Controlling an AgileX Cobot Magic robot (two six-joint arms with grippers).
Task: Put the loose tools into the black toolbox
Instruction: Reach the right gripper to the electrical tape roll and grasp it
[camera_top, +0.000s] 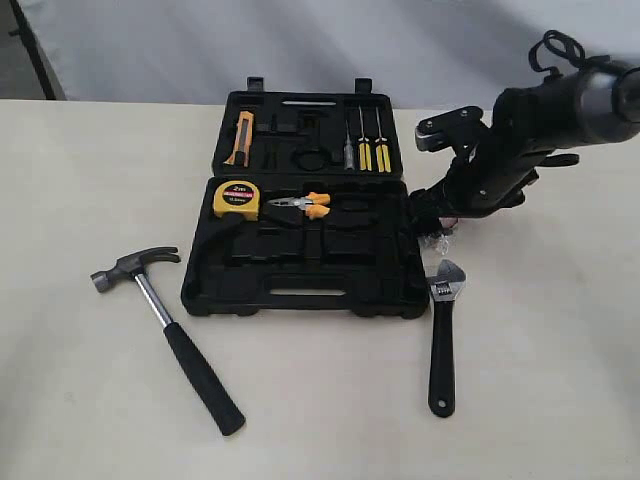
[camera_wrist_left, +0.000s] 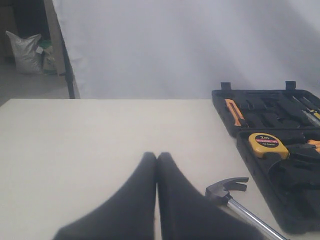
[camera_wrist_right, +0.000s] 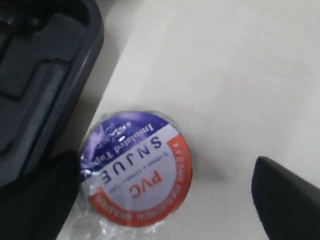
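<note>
One hammer (camera_top: 170, 335) lies furthest left on the pale table (camera_top: 80, 180), its head toward the far side and its black handle slanting toward the near edge. There is bare tabletop all round it, and only a narrow gap between its claw and the toolbox. The left gripper (camera_wrist_left: 156, 156) shows only in its own wrist view. Its two fingers are pressed together at the tips with nothing between them, over open table on the hammer's side.

One black toolbox (camera_top: 230, 290) lies open in the middle as two halves. The near half holds one yellow tape measure (camera_top: 236, 198) and one pair of orange-handled pliers (camera_top: 305, 204). The far half holds one orange knife (camera_top: 241, 137) and three screwdrivers (camera_top: 381, 150), two of them with yellow handles. Several recesses are unfilled.

One tape roll (camera_wrist_right: 132, 175), purple, white and red and still in clear wrap, lies flat on the table just beside the toolbox's right wall. The right gripper (camera_wrist_right: 165, 165) straddles it with its fingers (camera_wrist_right: 287, 200) spread wide. One is close against the roll and the other is well clear.

One wrench (camera_top: 441, 345) lies just right of the toolbox's near corner, jaw toward the roll. The table is open to its right and in front of it.
</note>
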